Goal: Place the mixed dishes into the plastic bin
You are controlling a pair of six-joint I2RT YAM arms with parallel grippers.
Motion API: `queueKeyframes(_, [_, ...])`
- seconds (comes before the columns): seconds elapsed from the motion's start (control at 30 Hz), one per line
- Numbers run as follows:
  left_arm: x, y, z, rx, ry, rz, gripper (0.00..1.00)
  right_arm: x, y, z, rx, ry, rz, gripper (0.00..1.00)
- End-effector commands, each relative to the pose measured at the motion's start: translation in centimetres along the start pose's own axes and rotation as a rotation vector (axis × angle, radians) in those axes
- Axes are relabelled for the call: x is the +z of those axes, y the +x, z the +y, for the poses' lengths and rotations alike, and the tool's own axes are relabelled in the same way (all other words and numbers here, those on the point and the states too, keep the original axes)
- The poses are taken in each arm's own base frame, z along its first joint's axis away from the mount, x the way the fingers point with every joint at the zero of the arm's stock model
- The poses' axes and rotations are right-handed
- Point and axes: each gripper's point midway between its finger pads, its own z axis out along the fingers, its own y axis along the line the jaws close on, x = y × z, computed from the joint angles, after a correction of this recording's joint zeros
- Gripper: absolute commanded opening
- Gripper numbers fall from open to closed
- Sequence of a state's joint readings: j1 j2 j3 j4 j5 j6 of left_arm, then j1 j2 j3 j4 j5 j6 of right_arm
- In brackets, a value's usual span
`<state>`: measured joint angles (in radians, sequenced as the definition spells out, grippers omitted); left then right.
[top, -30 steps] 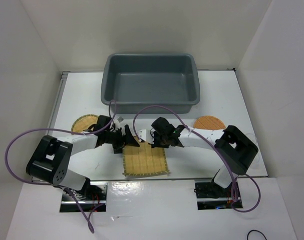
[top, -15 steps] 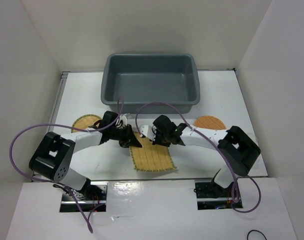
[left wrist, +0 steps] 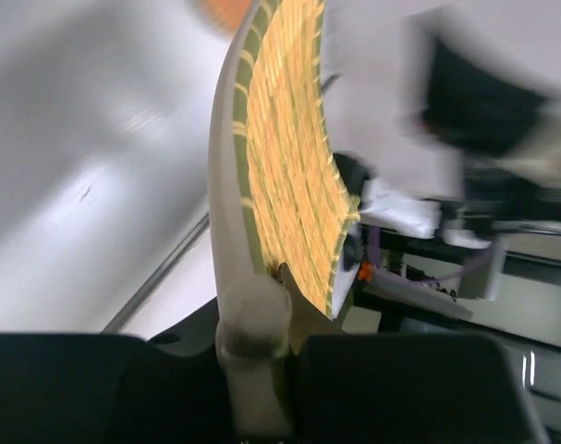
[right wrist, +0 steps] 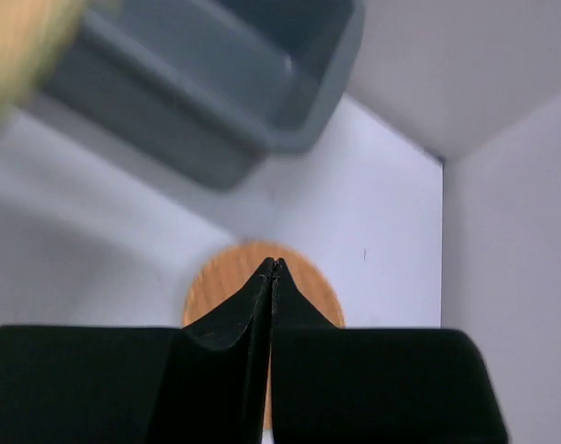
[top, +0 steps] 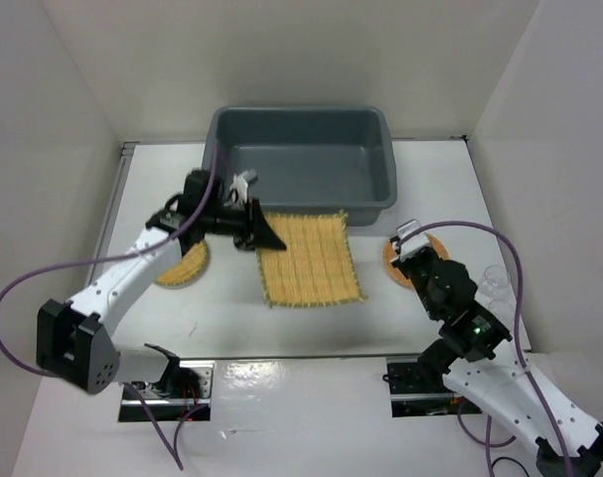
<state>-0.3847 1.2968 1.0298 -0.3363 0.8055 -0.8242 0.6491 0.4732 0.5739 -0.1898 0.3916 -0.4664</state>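
My left gripper [top: 262,237] is shut on the left edge of the square yellow woven mat [top: 309,260], which hangs tilted just in front of the grey plastic bin [top: 299,164]. In the left wrist view the mat [left wrist: 294,166] stands on edge in my gripper [left wrist: 280,277], with a pale translucent piece [left wrist: 252,324] pressed beside it; I cannot tell what that piece is. A yellow disc [top: 182,268] lies partly under the left arm. My right gripper [right wrist: 275,265] is shut and empty, over the orange disc [right wrist: 229,277], which lies at the right [top: 390,256].
A small clear cup [top: 495,281] stands near the table's right edge. The bin [right wrist: 215,83] lies ahead and left of the right gripper. White walls close in on the table from three sides. Purple cables loop off both arms.
The left arm has lifted the mat and carried it up toward the bin. The right arm has swung away from the mat to the right, over the orange disc.
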Motion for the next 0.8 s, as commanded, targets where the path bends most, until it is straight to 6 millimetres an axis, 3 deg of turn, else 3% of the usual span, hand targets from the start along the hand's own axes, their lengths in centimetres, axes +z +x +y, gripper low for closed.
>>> queueKeyframes(0.0, [-2.9, -6.8, -9.2, 0.167, 0.219, -0.036, 0.00, -0.8, 4.2, -1.5, -0.020, 0.153, 0.089, 0.00])
queueKeyframes(0.03, [-3.0, -8.1, -10.0, 0.179, 0.228, -0.024, 0.00, -1.1, 3.9, -1.6, -0.018, 0.151, 0.058, 0.01])
queueKeyframes(0.07, [-1.4, -10.8, -8.6, 0.154, 0.206, -0.013, 0.00, -1.5, 3.6, -1.6, -0.040, 0.130, 0.041, 0.01])
queueKeyframes(0.1, [-2.9, -14.2, -11.9, 0.284, 0.235, -0.085, 0.00, -2.2, 3.0, -1.8, -0.023, 0.126, -0.003, 0.03])
queueKeyframes(0.13, [-0.5, -16.6, -8.8, 0.196, 0.189, -0.040, 0.00, -2.6, 2.8, -2.0, -0.009, 0.128, -0.009, 0.05])
queueKeyframes(0.17, [0.1, -18.2, -8.9, 0.206, 0.186, -0.038, 0.00, -2.8, 3.7, -1.6, -0.004, 0.112, 0.024, 0.05])
queueKeyframes(0.2, [-2.1, -21.0, -11.8, 0.289, 0.191, -0.116, 0.00, -3.1, 3.7, -1.9, 0.005, 0.122, 0.035, 0.06])
queueKeyframes(0.23, [0.9, -23.4, -8.3, 0.237, 0.165, -0.095, 0.00, -3.2, 4.0, -2.1, 0.001, 0.133, 0.049, 0.06])
queueKeyframes(0.33, [2.0, -28.0, -7.5, 0.217, 0.214, -0.159, 0.00, -2.8, 4.5, -1.8, 0.007, 0.153, 0.041, 0.06])
queueKeyframes(0.4, [3.1, -29.3, -5.6, 0.098, 0.242, -0.157, 0.00, -2.9, 3.7, -1.5, 0.017, 0.159, 0.017, 0.06])
queueKeyframes(0.47, [5.2, -31.2, -1.7, 0.047, 0.225, -0.180, 0.00, -2.9, 3.3, -0.4, 0.006, 0.114, -0.016, 0.06])
queueKeyframes(0.5, [5.3, -31.8, -1.7, 0.075, 0.230, -0.206, 0.00, -3.0, 3.1, -0.6, 0.014, 0.119, -0.026, 0.06])
queueKeyframes(0.67, [8.2, -33.8, 4.8, -0.037, 0.149, -0.260, 0.00, -3.3, 3.0, -1.1, 0.023, 0.146, -0.040, 0.06])
queueKeyframes(0.77, [9.1, -34.2, 6.4, -0.068, 0.133, -0.276, 0.00, -3.4, 2.9, -1.2, 0.028, 0.149, -0.047, 0.08])
